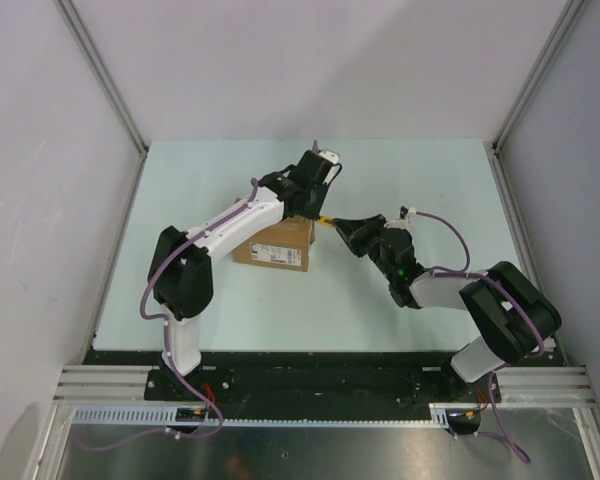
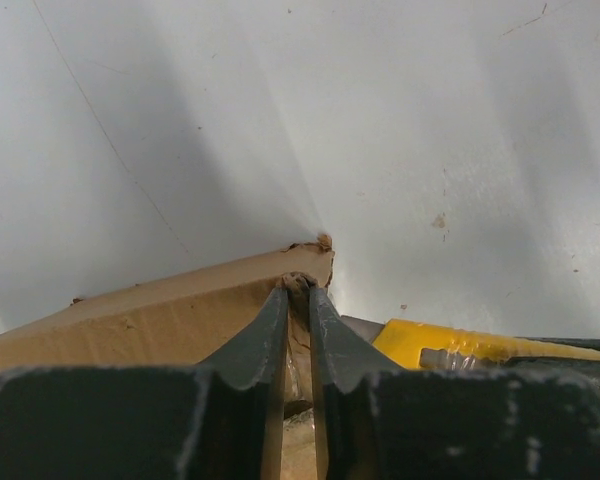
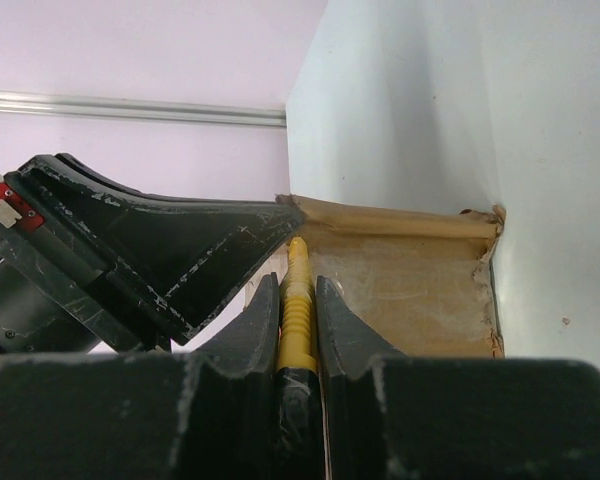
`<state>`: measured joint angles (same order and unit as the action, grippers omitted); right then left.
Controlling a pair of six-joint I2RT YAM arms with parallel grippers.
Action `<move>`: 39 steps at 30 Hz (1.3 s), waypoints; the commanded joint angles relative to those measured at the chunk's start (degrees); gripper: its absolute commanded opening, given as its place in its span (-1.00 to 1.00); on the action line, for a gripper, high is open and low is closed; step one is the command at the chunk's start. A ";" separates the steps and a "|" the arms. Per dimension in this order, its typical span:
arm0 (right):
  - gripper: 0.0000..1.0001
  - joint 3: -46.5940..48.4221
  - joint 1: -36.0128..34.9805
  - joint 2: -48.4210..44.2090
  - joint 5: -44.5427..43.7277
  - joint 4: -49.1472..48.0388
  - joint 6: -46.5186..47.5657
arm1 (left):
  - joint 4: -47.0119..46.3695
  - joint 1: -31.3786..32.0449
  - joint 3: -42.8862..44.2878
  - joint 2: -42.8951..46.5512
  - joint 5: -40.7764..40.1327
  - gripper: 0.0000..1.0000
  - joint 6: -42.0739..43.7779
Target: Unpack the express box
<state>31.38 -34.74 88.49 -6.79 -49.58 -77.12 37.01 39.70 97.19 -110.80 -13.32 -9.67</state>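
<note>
The express box [image 1: 273, 244], a brown carton, lies at the table's middle. My left gripper [image 1: 312, 208] is over its far right corner. In the left wrist view the left gripper [image 2: 298, 289] is shut on the torn cardboard corner of the box [image 2: 150, 315]. My right gripper [image 1: 344, 228] is just right of the box, shut on the yellow-and-black utility knife [image 1: 326, 222]. In the right wrist view the right gripper [image 3: 298, 284] holds the knife [image 3: 297, 325] with its tip against the box [image 3: 410, 285], beside the left gripper's finger [image 3: 170, 255]. The knife also shows in the left wrist view [image 2: 445, 345].
The pale green table [image 1: 410, 185] is enclosed by white walls with aluminium posts at the back left [image 1: 105, 80] and back right [image 1: 535, 75]. A white label [image 1: 278, 255] is on the box's near side. The arm bases stand at the near edge.
</note>
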 commanded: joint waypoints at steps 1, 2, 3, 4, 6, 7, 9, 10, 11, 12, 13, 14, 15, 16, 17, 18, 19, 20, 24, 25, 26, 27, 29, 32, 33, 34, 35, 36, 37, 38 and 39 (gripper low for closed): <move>-1.00 2.38 -1.47 -1.12 1.34 -1.31 -1.01 | 11.76 -0.33 -0.69 -5.74 1.37 -0.70 -2.63; -1.00 2.37 -1.56 -1.47 0.99 -1.22 -0.93 | 12.11 -0.42 -0.33 -6.00 1.19 -0.70 -2.81; -1.00 2.37 -1.91 -1.65 0.81 -0.87 -0.84 | 12.64 -0.42 -0.16 -6.44 1.02 -0.70 -3.07; -1.00 2.37 -2.00 -1.83 0.55 -0.34 -0.58 | 12.82 -0.33 0.02 -6.62 0.93 -0.70 -3.51; -1.00 2.37 -2.52 -2.00 0.28 -0.17 -0.40 | 13.69 -0.42 0.55 -7.32 0.75 -0.74 -4.04; -1.00 2.37 -2.79 -2.00 0.11 0.01 -0.40 | 13.87 -0.33 0.72 -7.58 0.84 -0.75 -4.56; -1.00 2.29 -3.14 -2.27 0.11 0.36 -0.40 | 14.66 -0.42 1.25 -8.28 0.84 -0.77 -5.18; -1.00 2.29 -3.31 -2.35 -0.07 0.54 -0.31 | 14.75 -0.42 1.34 -8.38 0.84 -0.78 -5.27; -1.00 2.37 -3.49 -2.44 -0.07 0.71 -0.22 | 14.93 -0.42 1.43 -8.46 0.84 -0.79 -5.44; -1.00 2.29 -3.58 -2.62 -0.16 1.06 -0.22 | 15.19 -0.42 1.43 -8.64 0.75 -0.80 -5.79; -1.00 2.29 -3.67 -3.14 -0.33 1.41 -0.05 | 15.19 -0.33 1.43 -8.73 0.75 -0.80 -5.88; -1.00 2.29 -3.75 -3.32 -0.42 1.77 -0.13 | 15.28 -0.42 1.51 -8.81 0.75 -0.81 -5.97; -1.00 2.29 -3.84 -3.58 -0.51 2.20 -0.05 | 15.37 -0.33 1.43 -8.99 0.75 -0.82 -6.23; -1.00 2.29 -4.02 -4.28 -0.77 2.30 0.04 | 15.37 -0.33 1.51 -8.82 0.67 -0.81 -6.32; -1.00 2.29 -4.11 -4.55 -0.86 2.56 0.04 | 15.54 -0.33 1.51 -8.82 0.67 -0.81 -6.41; -1.00 2.29 -4.19 -4.81 -0.95 2.91 0.13 | 15.63 -0.42 1.51 -8.90 0.67 -0.81 -6.59; -1.00 2.29 -4.28 -4.99 -1.03 2.91 0.22 | 15.63 -0.42 1.51 -8.90 0.67 -0.82 -6.68; -1.00 2.29 -4.37 -5.43 -0.95 3.09 0.13 | 15.63 -0.42 1.51 -8.99 0.67 -0.82 -6.76; -1.00 2.29 -4.98 -5.52 -0.86 3.44 0.04 | 15.81 -0.33 1.69 -9.25 0.67 -0.84 -7.11; -1.00 2.29 -5.16 -5.43 -0.86 3.35 0.22 | 15.81 -0.42 1.69 -9.34 0.67 -0.85 -7.12; -1.00 2.29 -5.25 -5.26 -0.77 3.53 0.30 | 15.81 -0.42 1.69 -9.34 0.58 -0.85 -7.20; -1.00 2.29 -5.42 -5.17 -0.86 3.61 0.48 | 15.81 -0.42 1.69 -9.43 0.66 -0.86 -7.20; -1.00 2.20 -5.51 -4.73 -0.51 3.70 0.57 | 15.81 -0.33 1.69 -9.43 0.49 -0.86 -7.29; -1.00 2.29 -5.86 -4.46 -0.33 3.88 0.83 | 15.90 -0.42 1.60 -9.52 0.40 -0.87 -7.29; -1.00 2.29 -6.12 -4.73 -0.25 4.23 0.92 | 15.90 -0.42 1.60 -9.61 0.31 -0.87 -7.29; -1.00 2.29 -6.21 -4.82 -0.24 4.40 1.10 | 15.81 -0.42 1.60 -9.69 0.23 -0.88 -7.29; -1.00 2.29 -6.30 -4.99 -0.16 5.36 1.27 | 15.89 -0.42 1.60 -9.69 0.14 -0.88 -7.38; -1.00 2.29 -6.74 -5.51 -0.07 5.72 1.36 | 15.90 -0.33 1.69 -9.78 0.05 -0.88 -7.38; -1.00 2.29 -6.74 -5.87 -0.07 6.25 1.53 | 15.81 -0.33 1.69 -9.96 0.05 -0.88 -7.47; -1.00 2.29 -7.09 -6.13 -0.07 7.38 1.71 | 15.89 -0.33 1.86 -9.96 -0.12 -0.88 -7.47; -1.00 2.20 -7.18 -6.74 -0.16 7.83 1.80 | 15.90 -0.42 1.95 -10.13 -0.13 -0.88 -7.47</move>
<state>31.64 -38.68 84.66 -12.45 -43.81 -76.20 42.85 39.72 102.48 -114.02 -14.87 -15.11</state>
